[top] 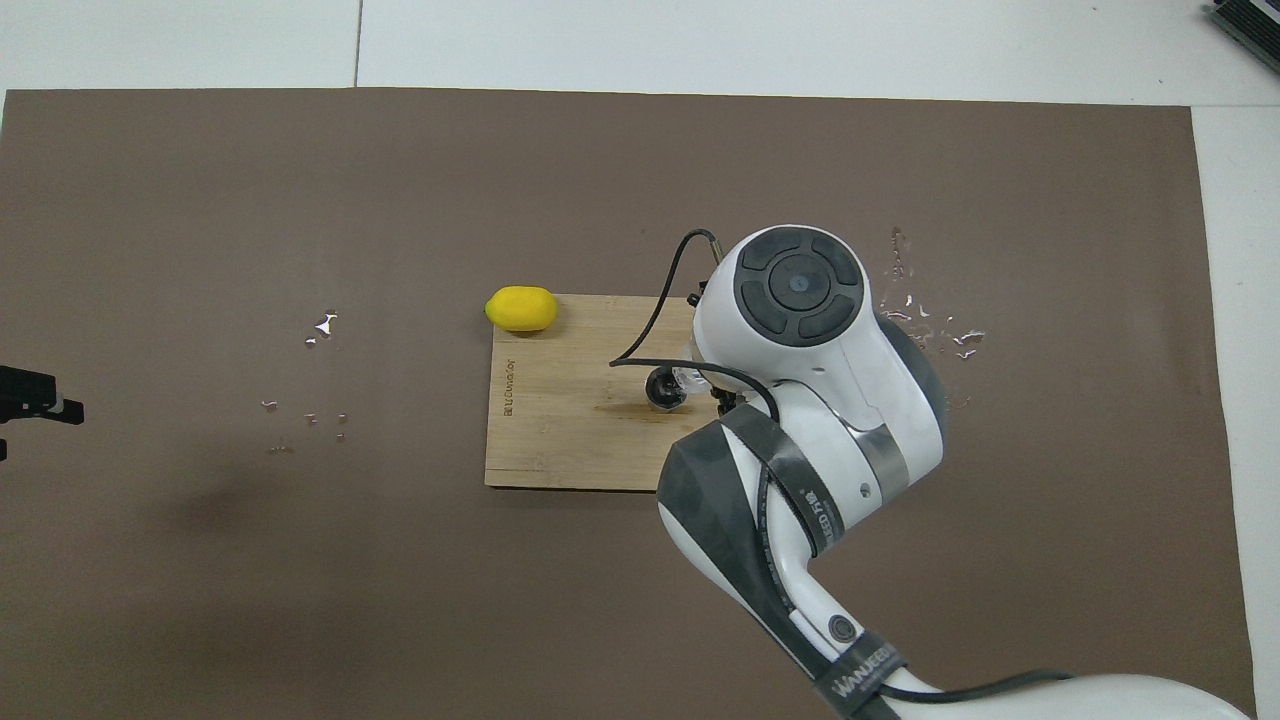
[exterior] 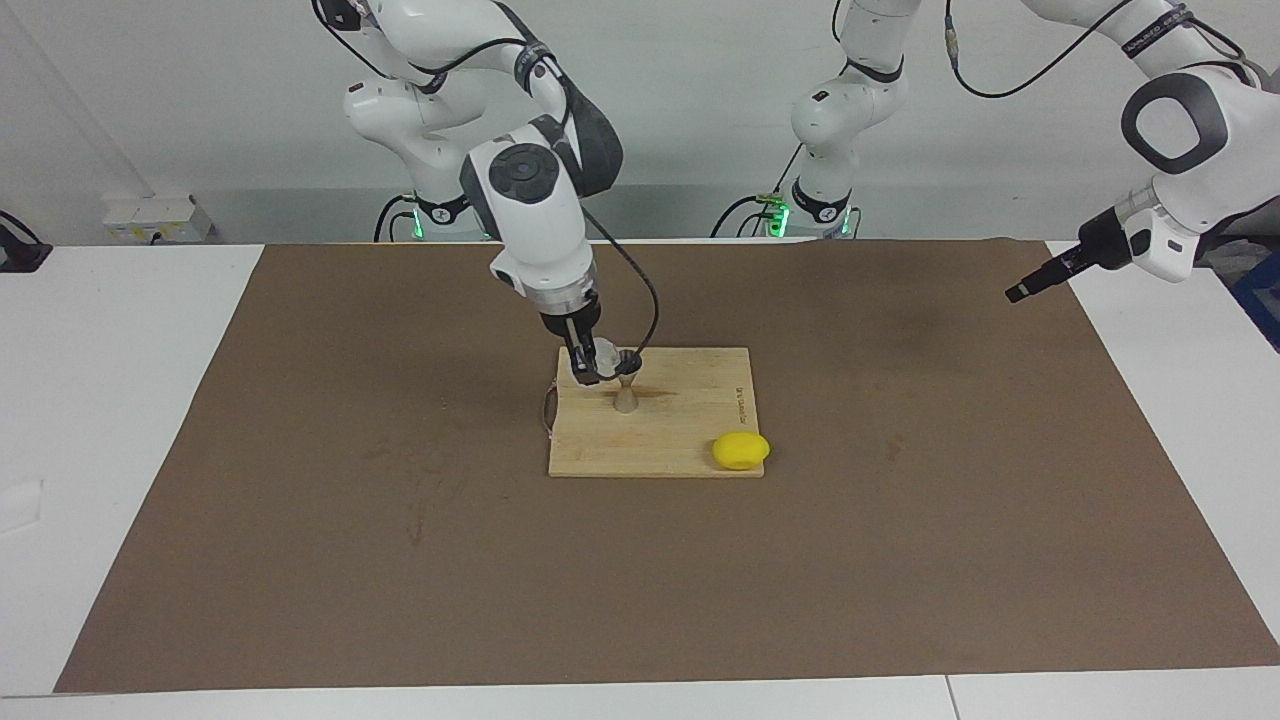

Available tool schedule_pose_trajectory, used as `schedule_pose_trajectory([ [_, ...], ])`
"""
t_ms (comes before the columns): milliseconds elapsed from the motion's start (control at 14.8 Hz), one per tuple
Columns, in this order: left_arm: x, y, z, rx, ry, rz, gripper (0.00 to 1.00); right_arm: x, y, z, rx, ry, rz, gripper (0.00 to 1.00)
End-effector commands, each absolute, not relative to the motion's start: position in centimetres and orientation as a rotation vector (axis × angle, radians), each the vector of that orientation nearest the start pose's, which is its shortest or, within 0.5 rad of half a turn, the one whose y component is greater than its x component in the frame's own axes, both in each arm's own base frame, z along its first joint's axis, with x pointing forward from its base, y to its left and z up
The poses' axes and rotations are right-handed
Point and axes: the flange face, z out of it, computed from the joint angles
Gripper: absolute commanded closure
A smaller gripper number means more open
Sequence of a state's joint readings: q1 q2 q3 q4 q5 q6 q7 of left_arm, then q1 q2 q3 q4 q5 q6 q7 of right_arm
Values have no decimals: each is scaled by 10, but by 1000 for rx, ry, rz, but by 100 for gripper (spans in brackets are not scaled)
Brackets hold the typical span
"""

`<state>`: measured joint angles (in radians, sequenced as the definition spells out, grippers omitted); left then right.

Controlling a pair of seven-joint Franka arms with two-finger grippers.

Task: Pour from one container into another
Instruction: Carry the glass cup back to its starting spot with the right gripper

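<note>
A silvery hourglass jigger (exterior: 626, 388) (top: 663, 388) stands upright on the wooden board (exterior: 690, 420) (top: 560, 420). My right gripper (exterior: 590, 370) is shut on the small clear glass cup (exterior: 606, 356) (top: 690, 378) and holds it tilted, its mouth at the jigger's rim. In the overhead view the right arm's wrist hides most of that gripper. My left gripper (exterior: 1030, 283) (top: 30, 400) waits open and holds nothing, in the air over the mat's edge at the left arm's end of the table.
A yellow lemon (exterior: 741, 450) (top: 521, 308) lies at the board's corner farthest from the robots, toward the left arm's end. Water drops (top: 920, 320) glisten on the brown mat (exterior: 400, 560) toward the right arm's end, with a few more drops (top: 320, 325) toward the left arm's end.
</note>
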<state>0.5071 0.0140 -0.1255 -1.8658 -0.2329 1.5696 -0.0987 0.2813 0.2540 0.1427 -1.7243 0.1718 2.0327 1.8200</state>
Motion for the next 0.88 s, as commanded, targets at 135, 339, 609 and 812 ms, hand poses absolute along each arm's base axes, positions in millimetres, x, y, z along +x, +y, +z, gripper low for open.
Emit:
schedule_pose_trajectory([
  [135,498,169,508,-3256,-975,481,0,605,166,410,-2055,1972,451,100],
  [339,528,117,537,-3183,-659,317,0,605,108,385,-2024,1920,533,100],
  [609,557,45,554,-3072,-340,199,0,596,35,364,-1993,1853,622,100],
  [812,555,-15,575,-3083,-179,150,0,590,5,351,-1991,1792,642,100],
])
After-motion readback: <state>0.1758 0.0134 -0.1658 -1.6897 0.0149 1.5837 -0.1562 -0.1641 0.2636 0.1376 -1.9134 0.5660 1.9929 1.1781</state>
